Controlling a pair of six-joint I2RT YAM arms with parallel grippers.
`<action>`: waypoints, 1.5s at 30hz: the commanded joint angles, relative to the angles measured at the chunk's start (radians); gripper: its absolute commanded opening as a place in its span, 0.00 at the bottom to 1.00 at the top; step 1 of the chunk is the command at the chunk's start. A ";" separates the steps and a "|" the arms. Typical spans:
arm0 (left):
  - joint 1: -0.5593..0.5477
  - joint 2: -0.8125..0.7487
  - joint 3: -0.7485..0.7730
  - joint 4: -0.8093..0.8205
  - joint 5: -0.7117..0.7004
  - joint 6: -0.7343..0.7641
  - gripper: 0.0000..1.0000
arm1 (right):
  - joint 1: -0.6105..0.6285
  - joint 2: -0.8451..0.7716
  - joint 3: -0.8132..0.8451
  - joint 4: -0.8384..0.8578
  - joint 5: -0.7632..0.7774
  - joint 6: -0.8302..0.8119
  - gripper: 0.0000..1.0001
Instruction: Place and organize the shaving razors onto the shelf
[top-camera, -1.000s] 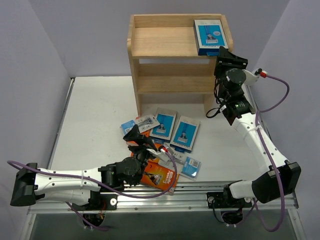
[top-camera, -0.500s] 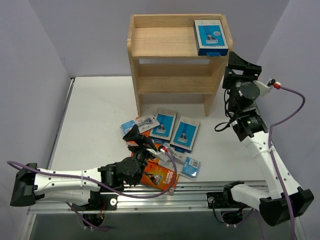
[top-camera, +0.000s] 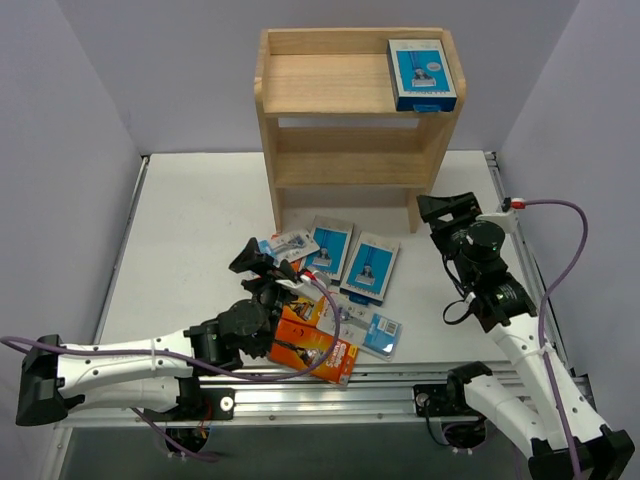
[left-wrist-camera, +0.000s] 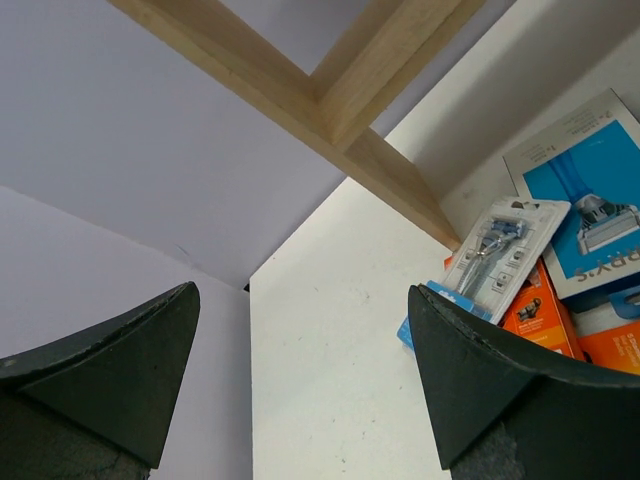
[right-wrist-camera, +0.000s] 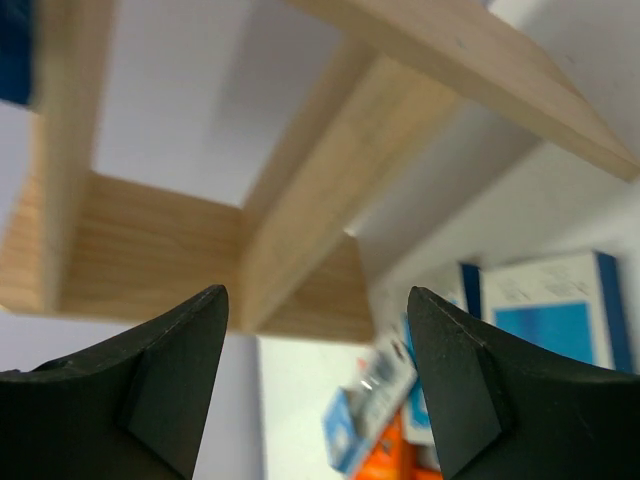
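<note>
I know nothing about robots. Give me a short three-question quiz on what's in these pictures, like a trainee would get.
1. True or false: the blue-and-white razor box on the light wooden three-tier shelf lies on its bottom tier.
2. Where is the orange razor box? A) on the shelf B) on the white table C) in the right jaws
3. Fill in: the left jaws and right jaws both stand ____, holding nothing.
Key: 1 false, it is on the top tier; 2 B; 3 open.
</note>
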 joint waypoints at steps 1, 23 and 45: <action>0.040 -0.053 0.058 -0.002 0.015 -0.078 0.94 | -0.008 -0.007 -0.077 -0.071 -0.179 -0.142 0.67; 0.433 0.094 0.250 -0.439 0.209 -0.568 0.94 | -0.005 0.157 -0.505 0.096 -0.429 -0.283 0.70; 0.434 0.090 0.265 -0.473 0.260 -0.583 0.94 | 0.076 0.152 -0.436 0.062 -0.368 -0.287 0.55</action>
